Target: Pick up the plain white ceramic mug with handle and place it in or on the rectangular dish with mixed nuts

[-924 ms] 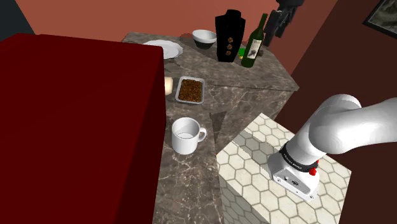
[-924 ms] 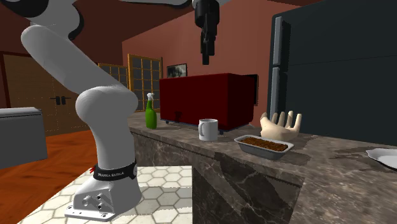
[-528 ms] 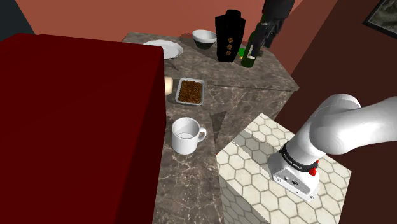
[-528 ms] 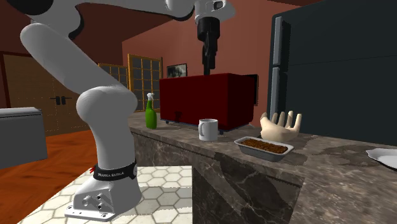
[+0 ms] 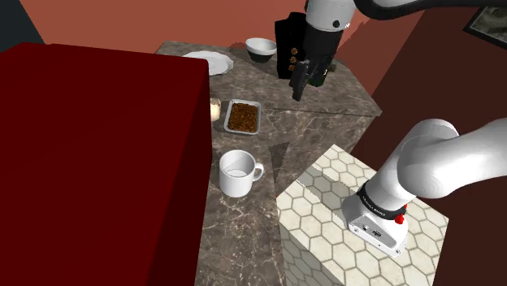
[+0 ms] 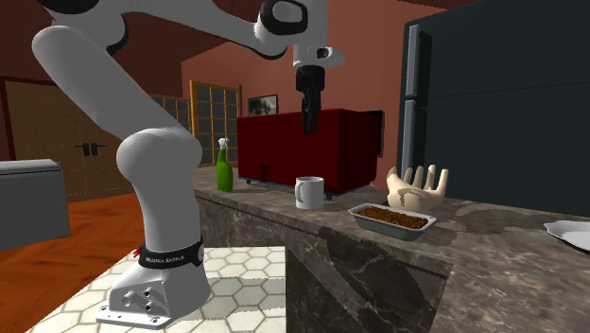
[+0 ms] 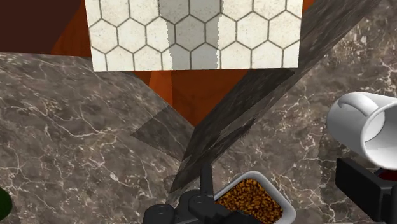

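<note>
item: mug [image 5: 237,173]. plain white all over, glossy and straight-sided, with one loop handle turned to 3 o'clock in the shoulder view. its inside shades to pale grey. we find it upright on the marble counter [image 5: 325,122], at 6 o'clock of the dish [image 5: 243,101] and apart from it. the red box [image 5: 97,154] stands near at its 9 o'clock, not touching.

item: dish. rectangular, pale-rimmed, with rounded corners, filled with brown nuts. in the second exterior view it sits at 4 o'clock of the mug.

item: gripper [image 6: 307,125]. black, pointing down, in the air. in the second exterior view it hangs at 12 o'clock of the mug, well apart. in the shoulder view it hangs at 2 o'clock of the dish. whether it is released or clenched we cannot tell.

writing: white lettering on the black band [image 6: 170,254] at the arm's foot, small, reading FRANKA EMIKA.

sundries, shoulder view: hex-tiled stand [image 5: 325,219] at 4 o'clock of the mug; plate [image 5: 209,61] at 11 o'clock and bowl [image 5: 261,49] at 12 o'clock of the dish. second exterior view: hand form [image 6: 416,187] at 1 o'clock of the dish; green bottle [image 6: 224,170] at 9 o'clock of the mug.
</note>
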You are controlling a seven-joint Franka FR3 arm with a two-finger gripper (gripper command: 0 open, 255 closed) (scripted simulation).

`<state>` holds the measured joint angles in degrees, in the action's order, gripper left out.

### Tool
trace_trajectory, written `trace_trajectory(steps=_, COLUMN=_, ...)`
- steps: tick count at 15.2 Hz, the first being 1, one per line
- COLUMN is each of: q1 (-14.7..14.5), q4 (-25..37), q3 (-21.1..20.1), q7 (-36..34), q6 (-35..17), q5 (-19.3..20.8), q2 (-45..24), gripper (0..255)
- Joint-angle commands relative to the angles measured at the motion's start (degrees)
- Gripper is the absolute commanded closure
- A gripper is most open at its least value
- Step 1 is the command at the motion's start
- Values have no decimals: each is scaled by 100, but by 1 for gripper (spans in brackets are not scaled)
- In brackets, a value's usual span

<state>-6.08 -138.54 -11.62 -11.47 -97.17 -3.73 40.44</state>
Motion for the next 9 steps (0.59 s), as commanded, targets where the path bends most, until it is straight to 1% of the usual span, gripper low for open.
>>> trace_trajectory(steps=1, q1=-78, q4=-38, q3=-217, q7=-234, q6=-246, q5=-159, q2=-214, gripper=0)
trace_trajectory(steps=9, q1=-317, q4=26, q3=-1051, q7=-1094, q6=-1199, q5=-592, q2=-1230, gripper=0)
